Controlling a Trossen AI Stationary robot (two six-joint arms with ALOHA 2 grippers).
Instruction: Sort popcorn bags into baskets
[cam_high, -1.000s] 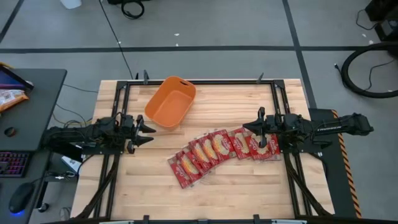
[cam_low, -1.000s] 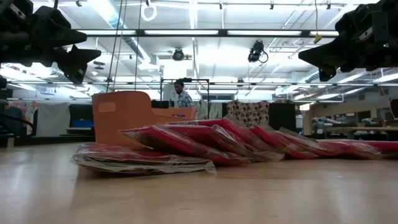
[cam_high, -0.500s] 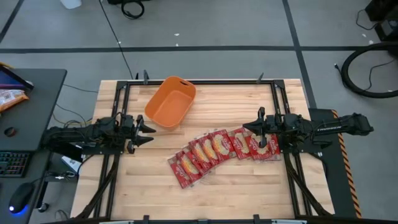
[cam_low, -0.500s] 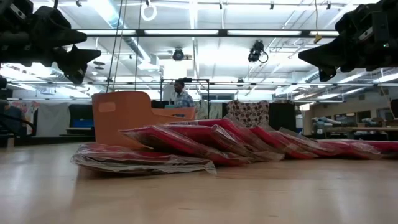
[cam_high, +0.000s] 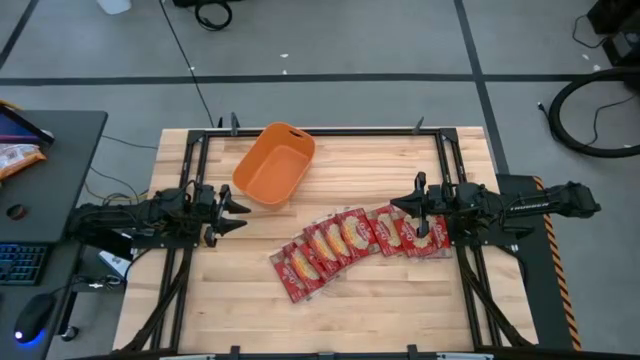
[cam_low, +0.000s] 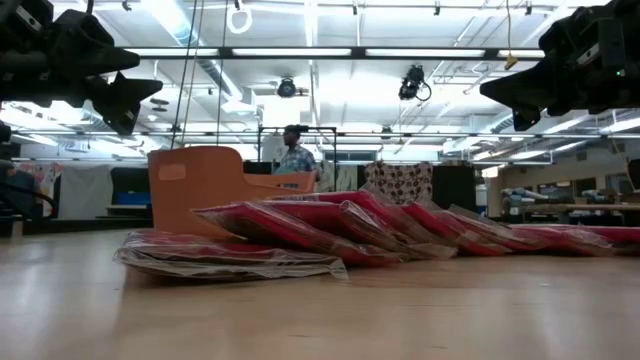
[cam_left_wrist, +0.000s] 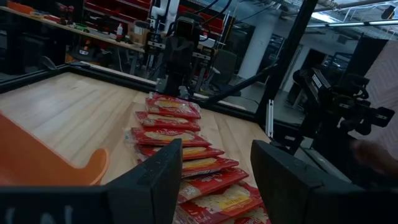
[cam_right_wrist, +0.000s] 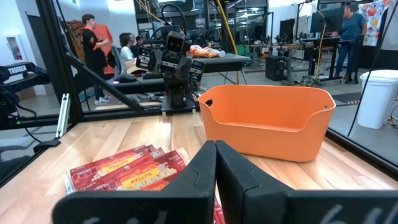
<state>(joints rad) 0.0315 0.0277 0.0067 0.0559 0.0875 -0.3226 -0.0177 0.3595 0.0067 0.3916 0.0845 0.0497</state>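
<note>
Several red popcorn bags (cam_high: 345, 240) lie flat on the wood in an overlapping fanned row, from mid-table toward the right edge; they also show as a bag row (cam_low: 330, 225), bags (cam_left_wrist: 174, 137) and bags (cam_right_wrist: 124, 171). The orange basket (cam_high: 275, 165) stands upright on its base near the far left, seen also as basket (cam_low: 195, 185), basket (cam_left_wrist: 37, 168) and basket (cam_right_wrist: 267, 121). My left gripper (cam_high: 243, 213) hovers open at the table's left, raised (cam_low: 125, 100), fingers apart (cam_left_wrist: 216, 149). My right gripper (cam_high: 393, 207) hangs shut above the row's right end (cam_low: 505, 95), fingers together (cam_right_wrist: 216, 146).
Black frame rails (cam_high: 320, 131) run along the table's far, left and right sides. A desk (cam_high: 40, 200) with a keyboard, a mouse and an orange-and-white packet stands left of the table. People stand in the room behind. Bare wood (cam_high: 380, 165) lies right of the basket.
</note>
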